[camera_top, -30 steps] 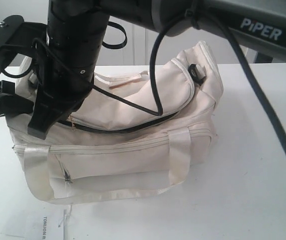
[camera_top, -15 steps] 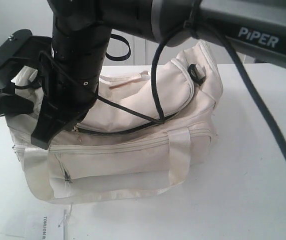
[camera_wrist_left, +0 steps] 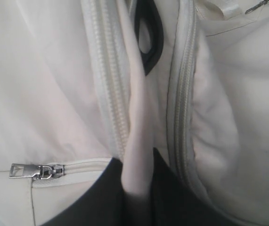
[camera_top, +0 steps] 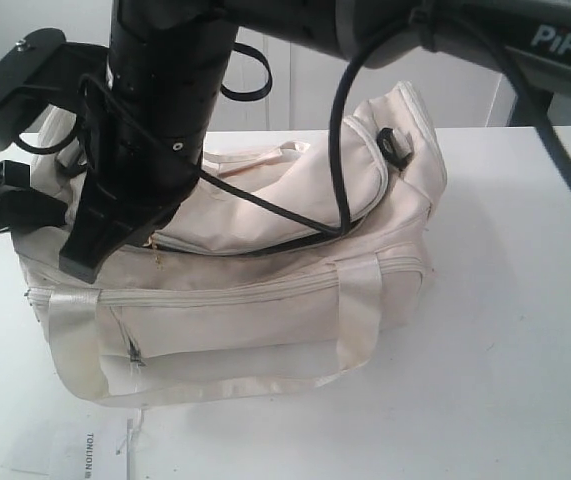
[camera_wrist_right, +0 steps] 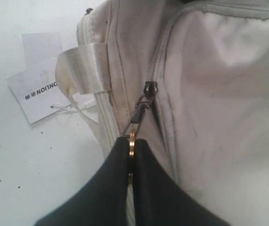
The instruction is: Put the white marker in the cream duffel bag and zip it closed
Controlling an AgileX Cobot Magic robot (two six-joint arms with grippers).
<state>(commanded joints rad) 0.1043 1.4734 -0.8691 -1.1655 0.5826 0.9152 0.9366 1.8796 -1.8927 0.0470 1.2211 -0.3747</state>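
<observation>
**A:** Where does the bag sit?

**B:** The cream duffel bag (camera_top: 265, 310) lies lengthwise on the white worktop (camera_top: 505, 350). Its front pocket faces the exterior camera, and one shiny handle (camera_top: 360, 310) hangs down its front.

**A:** And the right arm?

**B:** It reaches across the middle and comes down on the bag's top, near the left end in the exterior view. The right gripper (camera_wrist_right: 131, 149) has its black fingers pressed together on the gold charm (camera_wrist_right: 132, 136). The charm hangs from the dark zip slider (camera_wrist_right: 149, 89) by a small link.

**A:** Is the zip shut?

**B:** Beyond the slider the teeth look joined. Between slider and gripper a narrow dark gap shows. How the rest of the zip stands, I cannot tell.

**A:** The left arm?

**B:** The left gripper (camera_wrist_left: 136, 165) is at the bag's left end, clamped on a pale fold of fabric (camera_wrist_left: 136, 122) that stands up between two zip tracks. A silver zip pull (camera_wrist_left: 35, 170) lies just beside it, and a black strap ring (camera_wrist_left: 150, 42) sits farther along the fold.

**A:** The marker?

**B:** The white marker is hidden in all three views. Whether it is inside the bag, I cannot tell.

**A:** Anything else?

**B:** A paper tag (camera_wrist_right: 40, 89) with dark printing lies on the worktop near the bag's front corner.
</observation>
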